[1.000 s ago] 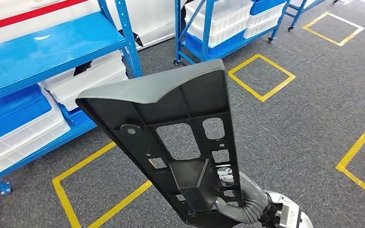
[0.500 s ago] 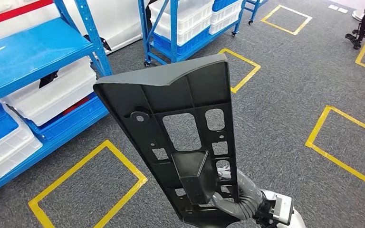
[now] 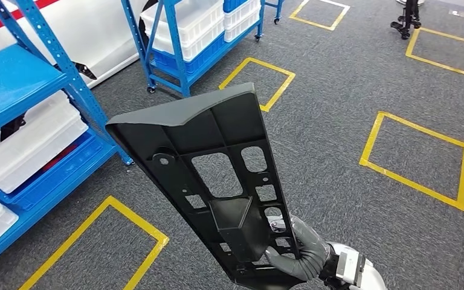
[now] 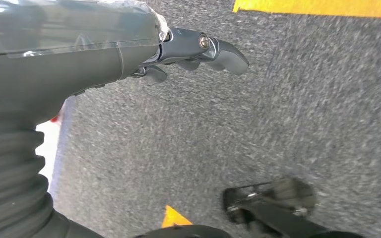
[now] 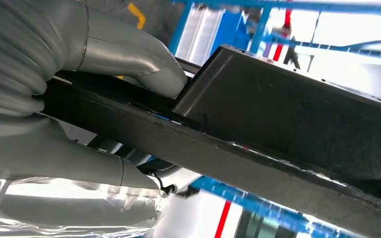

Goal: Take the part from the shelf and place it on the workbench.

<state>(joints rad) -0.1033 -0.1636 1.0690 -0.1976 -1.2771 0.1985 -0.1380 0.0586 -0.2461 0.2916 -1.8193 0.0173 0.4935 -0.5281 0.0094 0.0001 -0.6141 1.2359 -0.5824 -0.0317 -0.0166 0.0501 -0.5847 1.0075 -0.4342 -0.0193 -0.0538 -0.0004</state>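
Note:
The part [image 3: 211,163] is a long black plastic panel with ribs and several cut-out holes, held upright in front of me in the head view. My right hand [image 3: 296,251] grips its lower end, thumb [image 5: 129,57] pressed on the ribbed face of the part [image 5: 278,114] and fingers wrapped behind. My left hand [image 4: 178,49] hangs over grey carpet with its fingers curled in and nothing in them.
Blue shelving [image 3: 30,78] with white and blue bins [image 3: 30,145] stands at the left, and a second wheeled rack [image 3: 187,36] sits farther back. Yellow tape squares [image 3: 417,157] mark the grey carpet. A dark stand base [image 3: 406,18] is at the far right.
The whole scene has slid left as I turn right: shelves drift toward the left edge and more open carpet appears. The part stays held in my right hand.

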